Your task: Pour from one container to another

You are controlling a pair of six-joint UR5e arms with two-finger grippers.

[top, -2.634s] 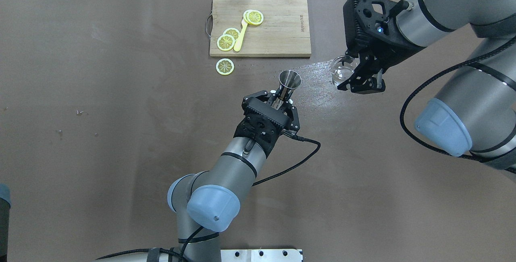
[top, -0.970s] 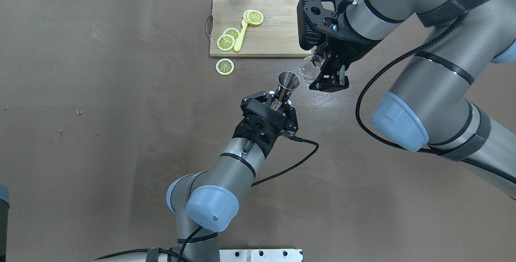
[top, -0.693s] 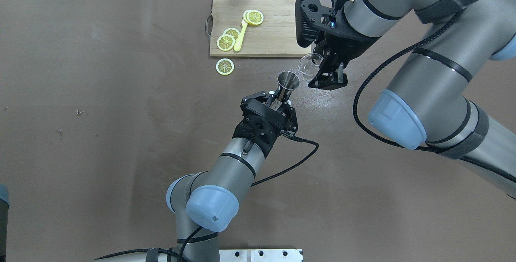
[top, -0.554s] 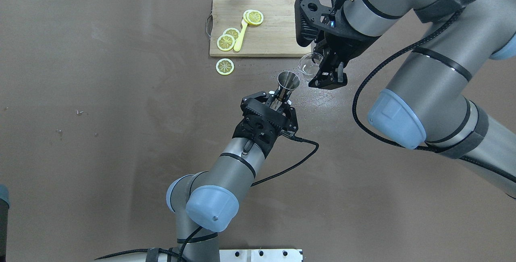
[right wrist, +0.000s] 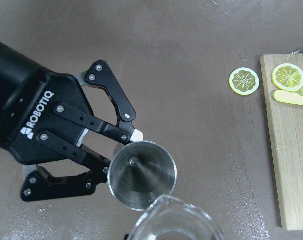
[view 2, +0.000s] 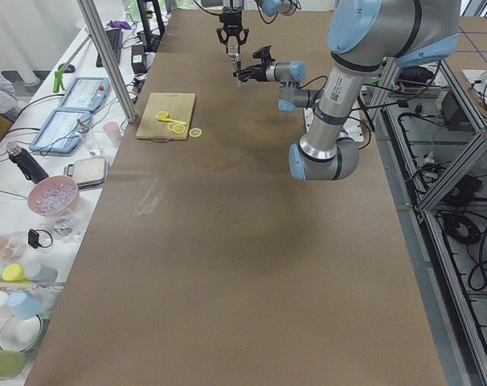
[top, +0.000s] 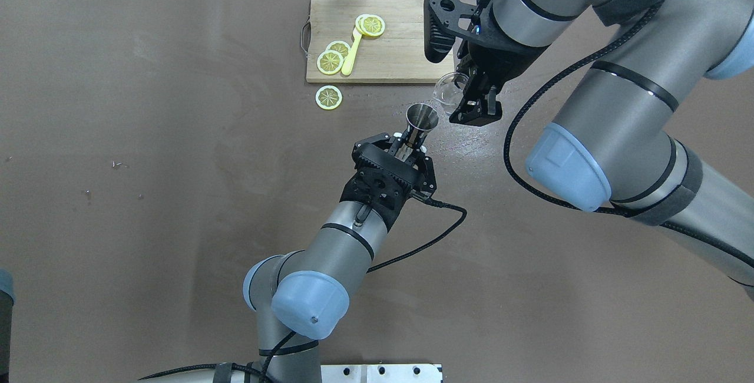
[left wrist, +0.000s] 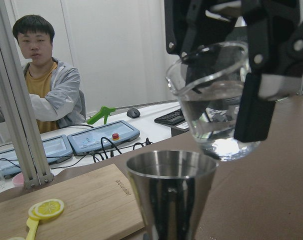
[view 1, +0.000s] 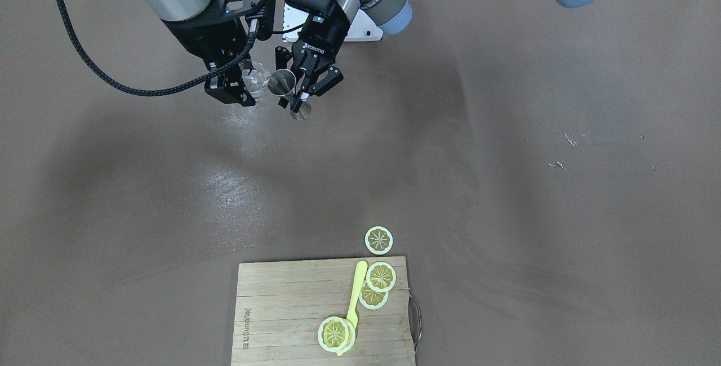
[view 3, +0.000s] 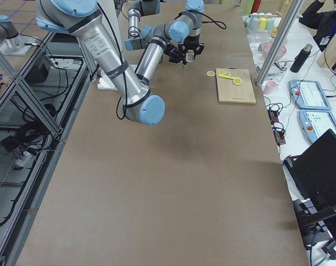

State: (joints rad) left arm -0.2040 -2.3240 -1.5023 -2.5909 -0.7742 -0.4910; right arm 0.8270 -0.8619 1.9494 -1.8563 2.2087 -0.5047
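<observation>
My left gripper is shut on the narrow waist of the silver jigger, holding it nearly upright above the table with its open cone up. Just right of it, my right gripper is shut on the clear glass tumbler. In the left wrist view the tumbler holds clear liquid and leans slightly, its base a little above the jigger's rim. From the right wrist camera, the jigger's empty mouth lies just beyond the tumbler's lip.
A wooden cutting board with lemon slices and a yellow utensil lies behind the grippers. One loose lemon slice sits on the table in front of it. A person sits beyond the table's far edge.
My right arm has carried the tumbler leftward, from well right of the jigger to right beside it. The left arm and jigger have stayed put.
</observation>
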